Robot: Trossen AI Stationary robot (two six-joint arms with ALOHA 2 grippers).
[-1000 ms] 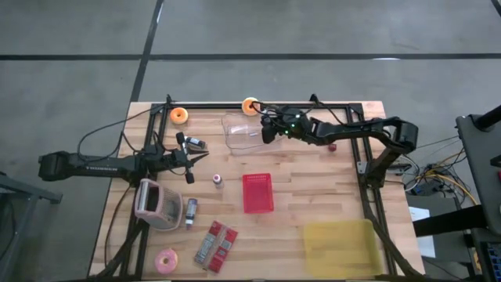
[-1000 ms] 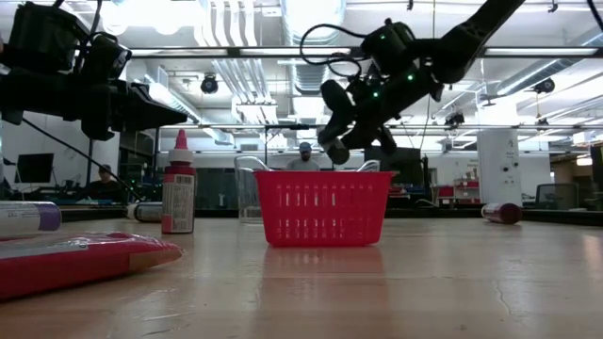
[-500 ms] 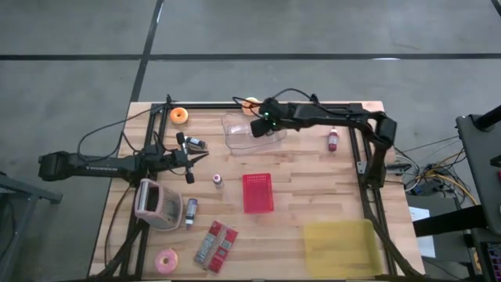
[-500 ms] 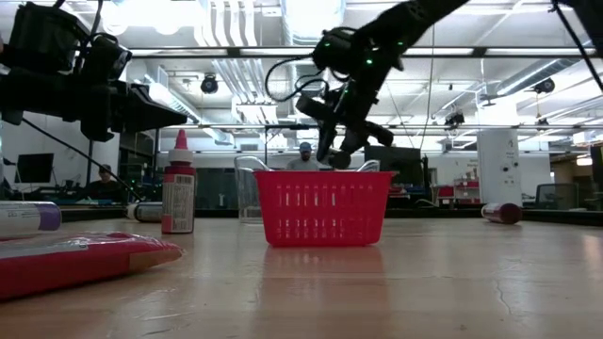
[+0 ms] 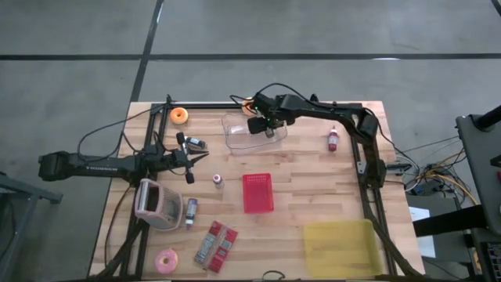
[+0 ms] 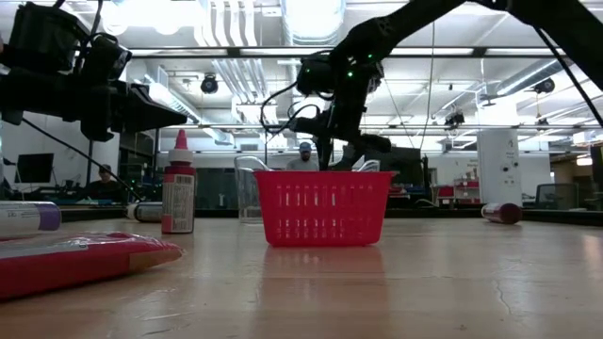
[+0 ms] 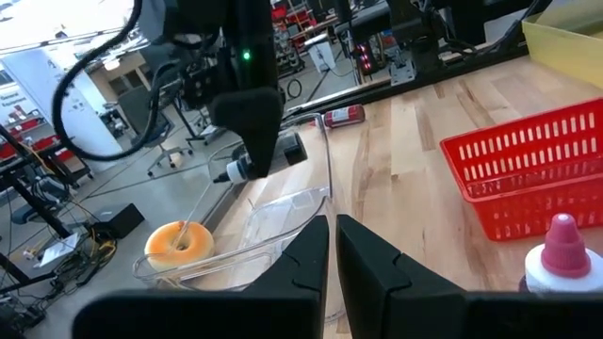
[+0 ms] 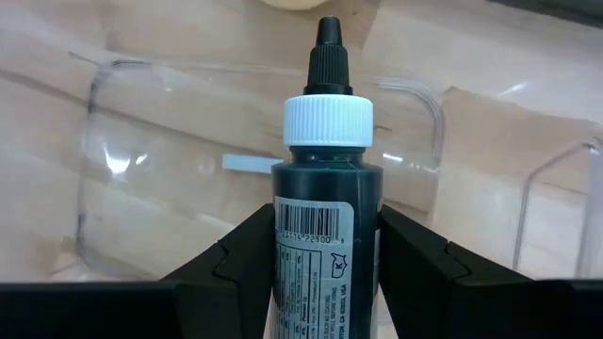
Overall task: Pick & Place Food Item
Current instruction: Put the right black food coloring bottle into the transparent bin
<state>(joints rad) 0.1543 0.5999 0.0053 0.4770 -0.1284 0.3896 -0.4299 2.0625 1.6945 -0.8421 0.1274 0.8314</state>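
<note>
My right gripper hangs over a clear plastic container at the table's far middle, shut on a dark bottle with a white cap and a black nozzle. The left wrist view shows the bottle nearly level above the container. An orange doughnut lies beyond the container. In the low view this gripper is behind the red basket. My left gripper waits shut at the table's left, holding nothing. My right gripper pinches the bottle's labelled body between its two fingers, one on each side. The fingers come from above, pointing steeply down, and lie across the bottle. Its cap and nozzle stick out beside the fingers, clear above the container.
The red basket stands mid-table, a red bottle lies far right, and a yellow sheet is near right. Another orange doughnut, a small bottle, red packets and a pink doughnut lie on the left half.
My right gripper has tipped from slanting to pointing steeply down, and has gone a little lower, over the clear container. The dark bottle has turned with it, now nearly level. It stays shut on the bottle.
</note>
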